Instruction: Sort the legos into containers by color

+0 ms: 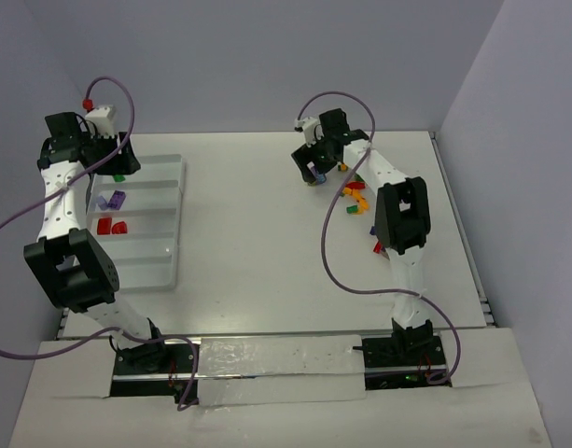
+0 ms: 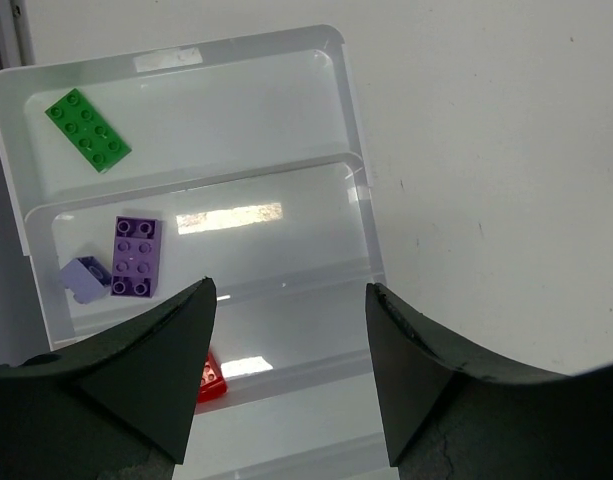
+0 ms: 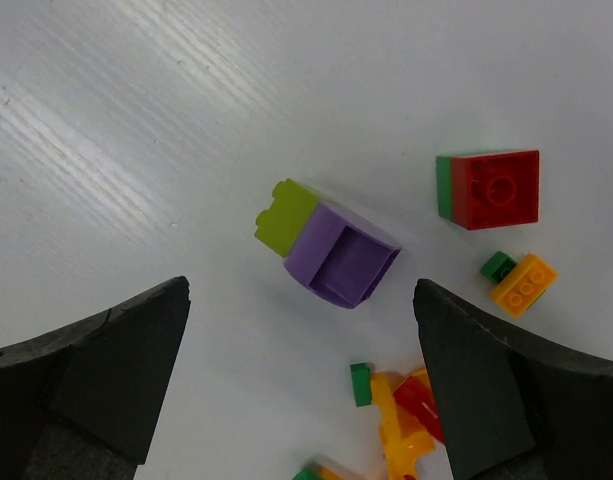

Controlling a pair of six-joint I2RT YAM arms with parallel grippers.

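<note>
From above, bare table [image 1: 258,215] separates the tray [image 1: 169,252] under the left gripper [image 1: 116,157] from the loose legos [image 1: 355,196] by the right gripper [image 1: 313,170]; the left wrist view shows parted, empty fingers, with a purple brick [image 2: 136,257] ahead-left lying lengthwise along them; the right wrist view shows wide jaws flanking a diagonal purple-and-lime brick [image 3: 331,245], with open table ahead.

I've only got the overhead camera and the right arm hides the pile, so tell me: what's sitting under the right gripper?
Observer: A purple brick lies on the table between the open fingers of the right gripper, with neither finger touching it.
Operator: Is it one colour only?
Observer: No, a lime green piece is joined to one end.
Operator: And the left side, is it carrying anything?
Observer: No, the left gripper is open and empty above the tray.
</note>
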